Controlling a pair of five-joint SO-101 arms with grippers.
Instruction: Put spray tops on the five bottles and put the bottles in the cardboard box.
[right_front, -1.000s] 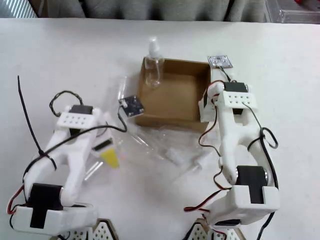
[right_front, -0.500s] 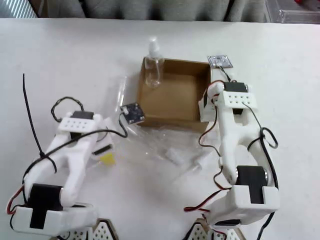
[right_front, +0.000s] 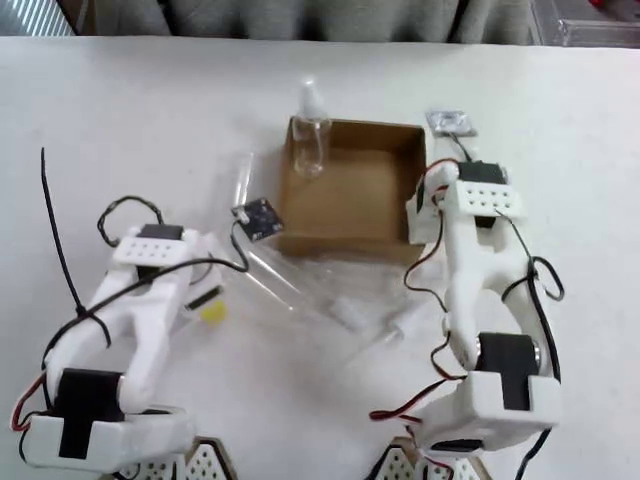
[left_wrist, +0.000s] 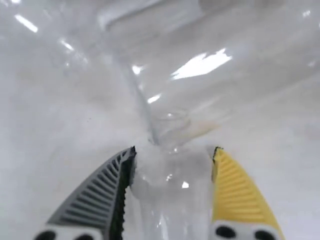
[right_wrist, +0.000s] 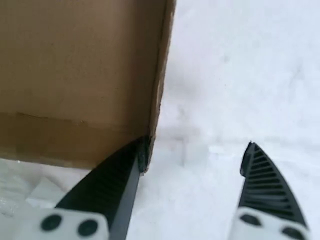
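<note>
Looking over the white table (right_front: 140, 110), the left gripper (left_wrist: 173, 152) has its ribbed fingers, one grey and one yellow, pinched onto a clear plastic held bottle (left_wrist: 170, 200). Both pads press against its smooth, glossy sides, and the short round neck points away from the wrist.

The right gripper (right_wrist: 196, 145) has two black ridged fingers spread well apart. One tip sits right at the near corner of the cardboard box (right_front: 345, 243), the other over bare table beside it.

The box is plain brown, squarish, matte, with an open top. A capped bottle (right_front: 310, 135), see-through with a whitish spray top, stands upright in its far corner on the left arm's side.

In front of the box there's a shiny jumble of loose bottles (right_front: 310, 285) lying flat, with a couple of small white spray tops (right_front: 352, 313) among them.
</note>
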